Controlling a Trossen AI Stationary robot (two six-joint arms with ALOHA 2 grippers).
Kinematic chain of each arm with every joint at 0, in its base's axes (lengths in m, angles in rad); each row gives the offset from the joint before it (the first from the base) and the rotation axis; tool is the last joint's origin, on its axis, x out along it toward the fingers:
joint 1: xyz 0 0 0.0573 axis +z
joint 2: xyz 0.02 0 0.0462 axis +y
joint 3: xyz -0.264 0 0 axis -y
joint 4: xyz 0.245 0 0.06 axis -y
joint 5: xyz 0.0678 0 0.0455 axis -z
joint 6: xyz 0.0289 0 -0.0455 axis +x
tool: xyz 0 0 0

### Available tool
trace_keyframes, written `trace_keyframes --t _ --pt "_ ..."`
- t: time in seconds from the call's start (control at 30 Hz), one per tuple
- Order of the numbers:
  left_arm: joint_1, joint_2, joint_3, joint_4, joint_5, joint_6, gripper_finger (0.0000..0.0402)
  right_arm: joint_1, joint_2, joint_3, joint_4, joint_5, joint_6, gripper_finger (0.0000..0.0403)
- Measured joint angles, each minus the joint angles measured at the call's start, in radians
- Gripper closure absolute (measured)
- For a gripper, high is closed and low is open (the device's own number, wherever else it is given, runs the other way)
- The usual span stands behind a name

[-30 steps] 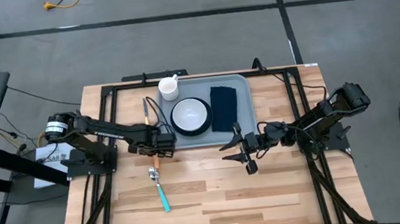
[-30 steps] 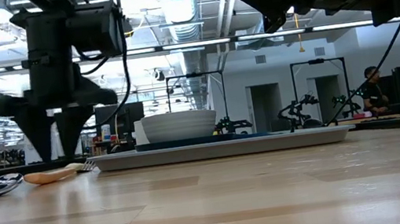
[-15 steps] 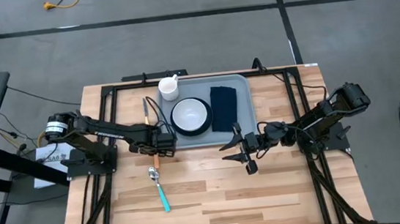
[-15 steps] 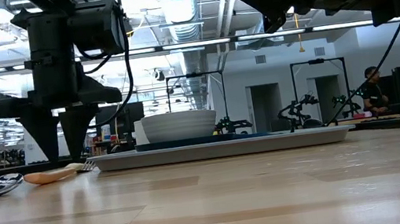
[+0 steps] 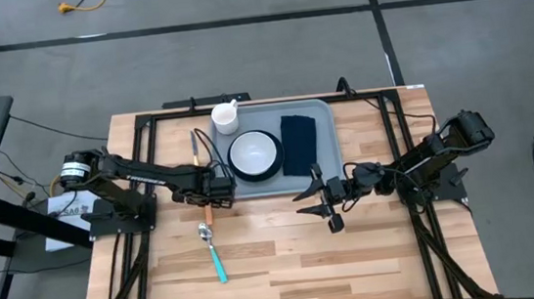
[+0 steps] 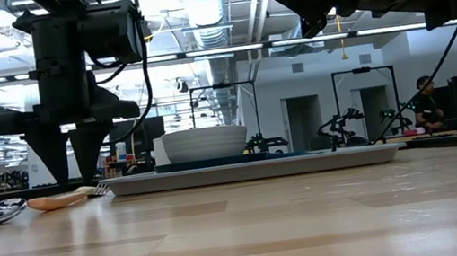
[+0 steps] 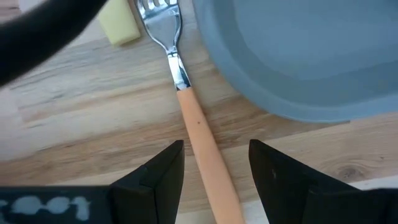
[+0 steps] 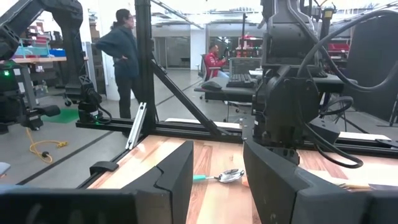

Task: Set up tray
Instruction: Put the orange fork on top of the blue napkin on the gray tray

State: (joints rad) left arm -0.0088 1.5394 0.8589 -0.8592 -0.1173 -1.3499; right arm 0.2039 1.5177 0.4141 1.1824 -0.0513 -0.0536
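Note:
The grey-blue tray [image 5: 319, 115] lies at the table's far middle. It holds a white bowl [image 5: 254, 154] on a dark plate and a navy napkin [image 5: 298, 143]. A fork [image 7: 198, 124] with a tan handle lies on the wood just off the tray's near left corner [image 7: 292, 109], tines pointing toward the far edge. My left gripper [image 5: 215, 196] points straight down over it, open. Its fingers [image 7: 163, 171] stand on either side of the handle without touching it. My right gripper [image 5: 317, 200] hovers level off the tray's near edge, open and with nothing in it.
A white cup [image 5: 226, 117] stands in the tray's far left corner. Another tan-handled utensil [image 5: 195, 148] lies left of the tray. A spoon [image 5: 214, 253] with a teal handle lies nearer the front. Bare wood spreads along the near half. People stand in the room beyond [image 8: 124, 43].

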Motion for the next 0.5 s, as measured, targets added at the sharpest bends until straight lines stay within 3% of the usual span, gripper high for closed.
trace_keyframes --t 0.5 --pt "0.009 0.000 -0.001 -0.010 -0.019 0.004 0.0232 0.000 0.000 0.000 0.000 0.000 0.000 0.0269"
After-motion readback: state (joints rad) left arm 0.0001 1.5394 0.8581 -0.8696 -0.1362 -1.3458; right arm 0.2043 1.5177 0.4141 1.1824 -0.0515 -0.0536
